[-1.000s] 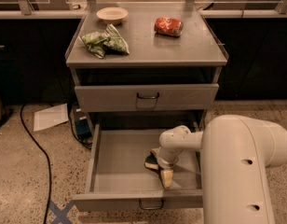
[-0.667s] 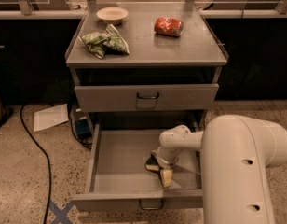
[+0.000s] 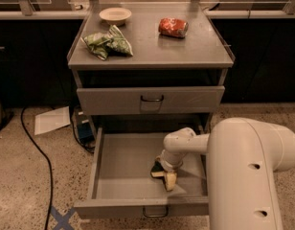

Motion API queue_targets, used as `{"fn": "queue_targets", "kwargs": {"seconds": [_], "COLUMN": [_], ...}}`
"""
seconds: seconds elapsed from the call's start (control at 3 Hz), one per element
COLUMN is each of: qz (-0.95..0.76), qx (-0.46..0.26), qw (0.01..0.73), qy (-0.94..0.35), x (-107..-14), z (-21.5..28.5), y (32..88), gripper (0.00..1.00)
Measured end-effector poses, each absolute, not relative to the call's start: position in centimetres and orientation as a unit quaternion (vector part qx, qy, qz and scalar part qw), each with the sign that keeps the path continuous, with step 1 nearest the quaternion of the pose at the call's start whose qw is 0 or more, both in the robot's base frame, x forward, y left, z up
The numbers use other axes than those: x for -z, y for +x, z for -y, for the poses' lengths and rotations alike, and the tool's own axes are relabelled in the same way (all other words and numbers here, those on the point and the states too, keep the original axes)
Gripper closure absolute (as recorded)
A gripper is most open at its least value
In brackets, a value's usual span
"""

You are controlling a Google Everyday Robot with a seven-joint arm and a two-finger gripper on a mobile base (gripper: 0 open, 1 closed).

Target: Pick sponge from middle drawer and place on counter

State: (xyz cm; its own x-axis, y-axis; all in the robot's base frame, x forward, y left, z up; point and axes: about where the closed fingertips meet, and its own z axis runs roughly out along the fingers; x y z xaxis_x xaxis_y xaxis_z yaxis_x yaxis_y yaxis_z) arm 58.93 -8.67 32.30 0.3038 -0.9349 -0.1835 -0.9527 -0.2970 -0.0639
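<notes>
A grey metal cart seen from above and in front, filling the middle of the frame. Its flat top, the counter, carries a pale bowl at the upper left, a green-and-white snack bag just below the bowl, and a red crushed can at the upper right. The near right part of the top is bare.

Under the top, an upper drawer is closed. Below it the middle drawer is pulled out toward the viewer, showing a flat grey floor.

The robot's pale arm enters from the lower right and bends down into the drawer. Its gripper sits low at the drawer's right of centre, directly at the sponge — a small dark green block with a yellow edge, lying on the drawer floor. Gripper and sponge appear to touch, but whether the gripper has closed on the sponge cannot be told from here.

The step in hand looks like securing the sponge. To do it well, the grip should span the sponge's short sides and be firm before any lift. The lift should go straight up, clearing the closed drawer's front above, before the arm swings toward the counter's bare patch, away from the can and bag.
</notes>
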Motion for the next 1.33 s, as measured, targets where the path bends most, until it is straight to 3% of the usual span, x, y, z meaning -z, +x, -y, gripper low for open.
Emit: {"fn": "queue_targets", "kwargs": {"seconds": [0.33,1.33], "qz": [-0.587,-0.588], "qx": [-0.055,-0.056], "qw": [0.08,0.08], "qy": [-0.803,-0.803], "x": [-32.3,-34.5], "z": [8.7,8.7], "y": [58.9,58.9], "gripper": [1.0,1.0]}}
